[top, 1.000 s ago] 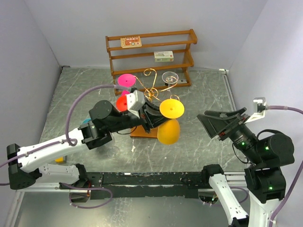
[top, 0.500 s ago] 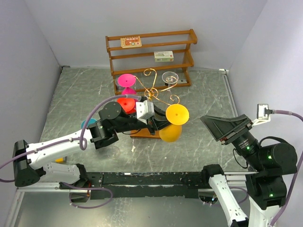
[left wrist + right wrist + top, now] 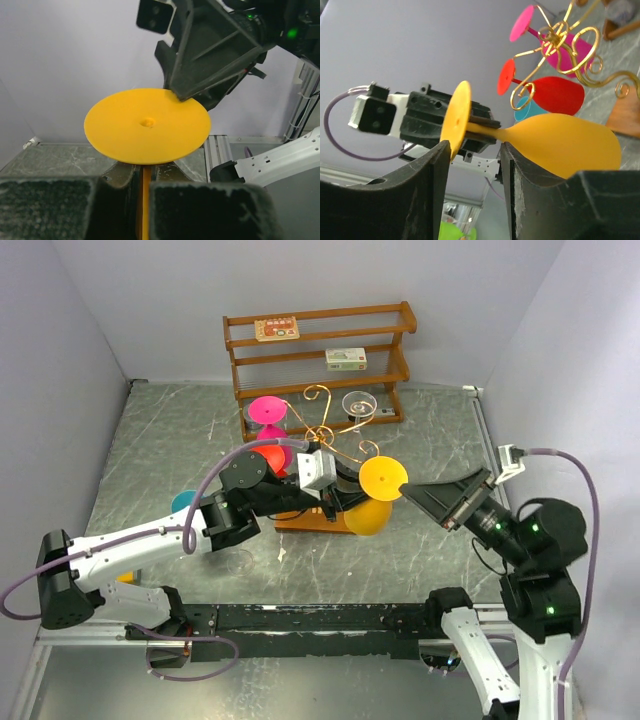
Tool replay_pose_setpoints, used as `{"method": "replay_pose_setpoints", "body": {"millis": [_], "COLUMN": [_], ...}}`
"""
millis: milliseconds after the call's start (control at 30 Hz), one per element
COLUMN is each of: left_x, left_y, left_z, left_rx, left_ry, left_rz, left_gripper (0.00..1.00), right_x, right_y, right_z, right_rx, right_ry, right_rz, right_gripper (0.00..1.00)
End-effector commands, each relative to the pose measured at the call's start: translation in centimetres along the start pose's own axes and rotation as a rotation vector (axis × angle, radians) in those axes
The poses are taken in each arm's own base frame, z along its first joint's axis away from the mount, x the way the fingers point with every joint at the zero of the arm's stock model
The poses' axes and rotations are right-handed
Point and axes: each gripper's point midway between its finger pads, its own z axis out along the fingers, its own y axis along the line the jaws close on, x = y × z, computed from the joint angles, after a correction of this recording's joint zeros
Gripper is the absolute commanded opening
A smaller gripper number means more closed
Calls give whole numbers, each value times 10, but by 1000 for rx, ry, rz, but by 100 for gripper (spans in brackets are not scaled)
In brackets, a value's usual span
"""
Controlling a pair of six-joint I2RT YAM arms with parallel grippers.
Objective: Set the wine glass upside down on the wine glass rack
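Top external view: wine glass (image 3: pixel 368 517) is gripped by stem in closed left gripper (image 3: pixel 340 500), tilted, bowl low, at near right of wine glass rack (image 3: pixel 322 432). Right gripper (image 3: pixel 416 490) is open, jaws spread just right of foot. Step judged: handover, not yet hanging. Next: foot to be clamped before left release.

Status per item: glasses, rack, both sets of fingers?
Yellow glass: gripped by stem, upside down, not hung.
Left fingers: shut on yellow glass.
Right fingers: open, near its foot.
Red glass: hung on rack, foot up.
Pink glass: hung on rack, foot up.
Rack: upright.
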Motion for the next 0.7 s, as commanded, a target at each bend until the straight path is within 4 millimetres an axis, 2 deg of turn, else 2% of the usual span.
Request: {"method": "replay_pose_setpoints", "body": {"millis": [0, 133, 233, 433, 467, 500, 600, 667], "left_x": [-29, -26, -24, -23, -22, -21, -18, -17], "left_y": [2, 1, 1, 3, 3, 5, 12, 17], "left_z": [5, 8, 9, 11, 11, 10, 6, 0], "left_rx": [5, 18, 22, 14, 8, -8, -60, -101], "left_ry": [-77, -69, -68, -63, -59, -56, -44, -43], "left_rz": [58, 54, 50, 45, 38, 28, 0, -21], "left_gripper": [7, 7, 7, 7, 7, 13, 40, 52], "right_x": [8, 9, 10, 8, 7, 7, 2, -3], "right_y": [-2, -9, -13, -20, -22, -23, -25, -30], "right_z": [5, 8, 11, 16, 17, 17, 18, 19], "right_rx": [-8, 20, 24, 58, 71, 82, 120, 173], "right_ry": [68, 81, 78, 72, 69, 66, 48, 32], "right_rz": [54, 87, 141, 260, 271, 281, 305, 309], "right_gripper": [42, 37, 30, 2, 0, 0, 0, 0]}}
